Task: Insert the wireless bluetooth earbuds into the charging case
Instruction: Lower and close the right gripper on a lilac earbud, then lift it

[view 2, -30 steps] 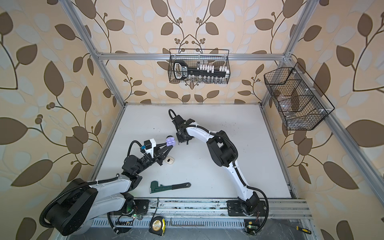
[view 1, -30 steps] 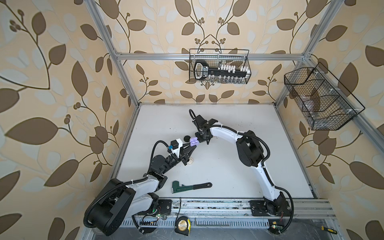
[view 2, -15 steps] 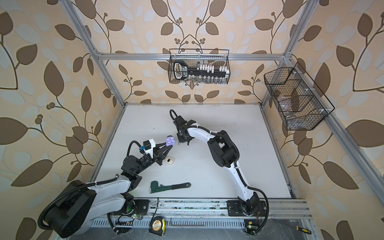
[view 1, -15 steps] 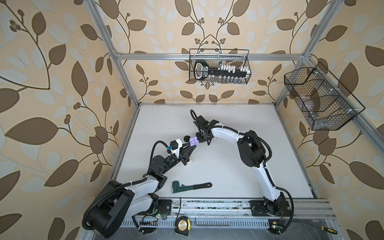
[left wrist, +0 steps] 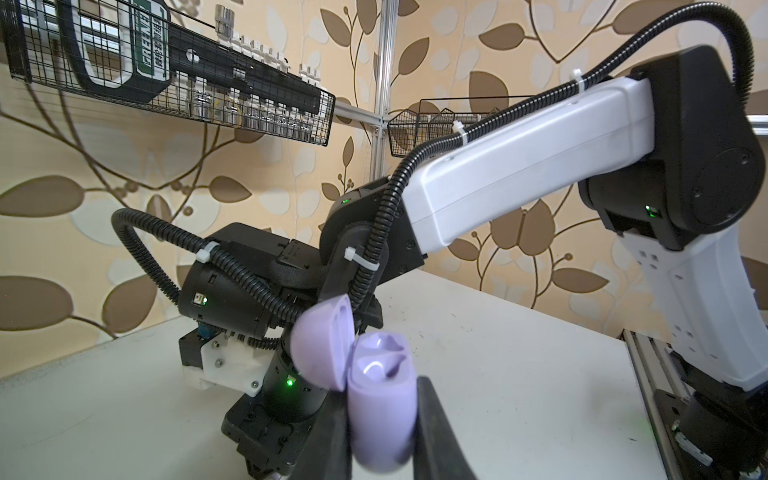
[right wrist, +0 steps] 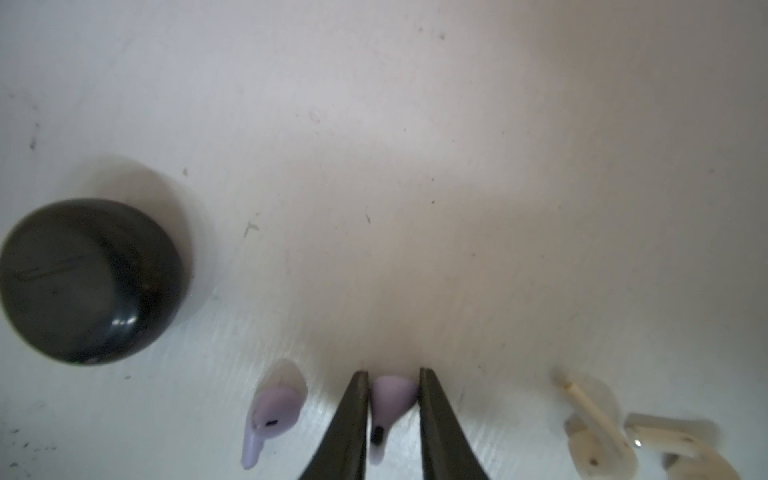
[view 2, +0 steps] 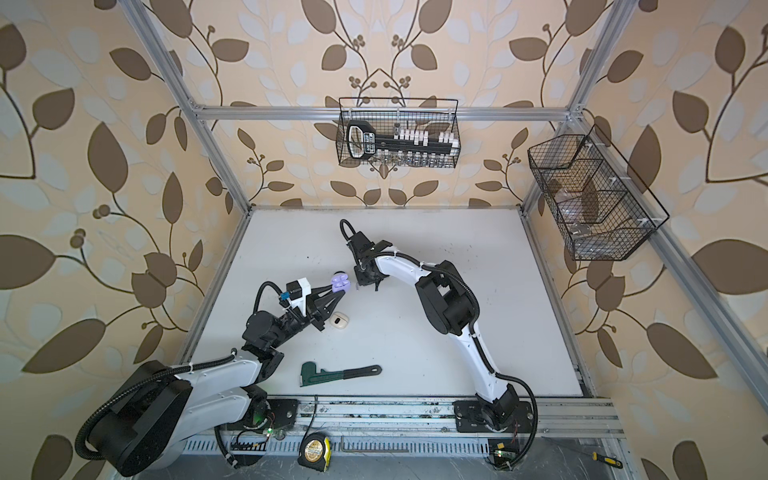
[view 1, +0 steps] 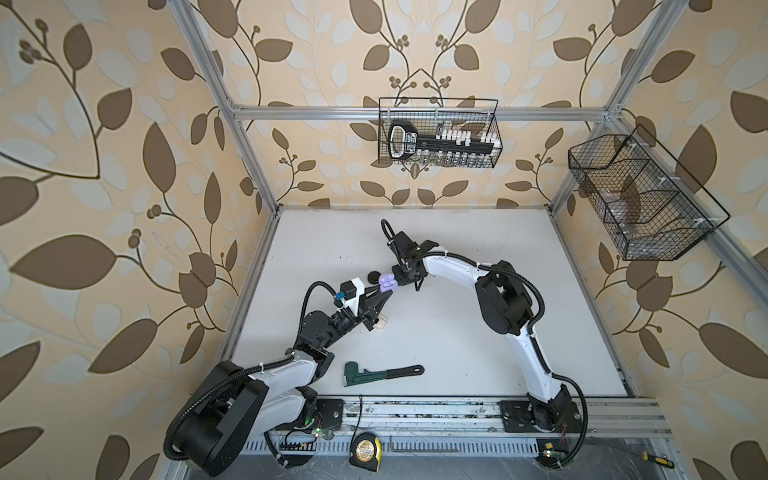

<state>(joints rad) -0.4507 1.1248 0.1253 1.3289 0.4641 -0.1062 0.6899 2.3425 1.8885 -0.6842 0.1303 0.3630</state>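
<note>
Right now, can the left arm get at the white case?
Probably not: the left gripper is shut on the open lilac case, so its jaws are taken. The white case itself lies uncovered on the table close by.

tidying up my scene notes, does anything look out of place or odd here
The green pipe wrench lying on the table near its front edge looks out of place: a plumbing tool in an earbud job. A yellow tape measure and a hex key lie loose just beyond that edge. Nothing looks spilled or broken.
</note>
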